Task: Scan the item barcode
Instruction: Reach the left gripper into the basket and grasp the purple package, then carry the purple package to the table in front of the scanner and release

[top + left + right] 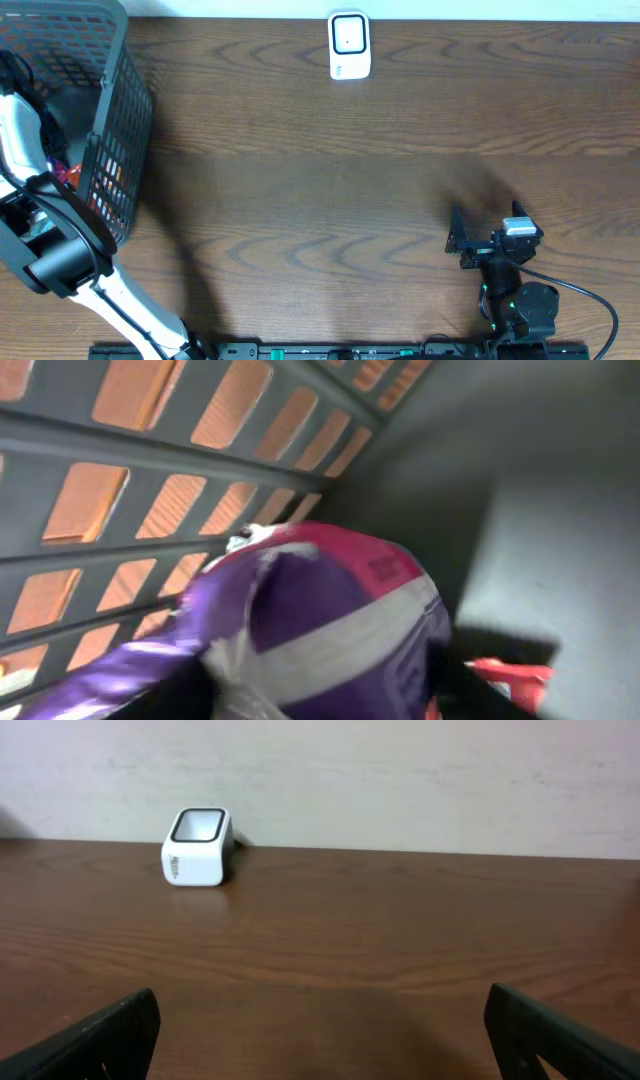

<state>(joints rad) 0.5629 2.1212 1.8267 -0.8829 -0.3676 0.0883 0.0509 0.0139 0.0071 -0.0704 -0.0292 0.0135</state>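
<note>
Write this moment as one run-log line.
left arm: in basket, purple packet at wrist camera, grip unclear | right hand: open, empty, over table | scanner: far table edge, untouched

Soft, even light falls on the table point(330, 150), with faint shadows beside the basket point(120, 120). The left wrist view is dim and blurred; the purple packet point(320, 620) carries white glare.

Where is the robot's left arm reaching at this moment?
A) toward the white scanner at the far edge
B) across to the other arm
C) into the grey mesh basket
C: the left arm bends into the grey mesh basket, and its wrist camera sees basket walls around a purple and pink packet.
</note>
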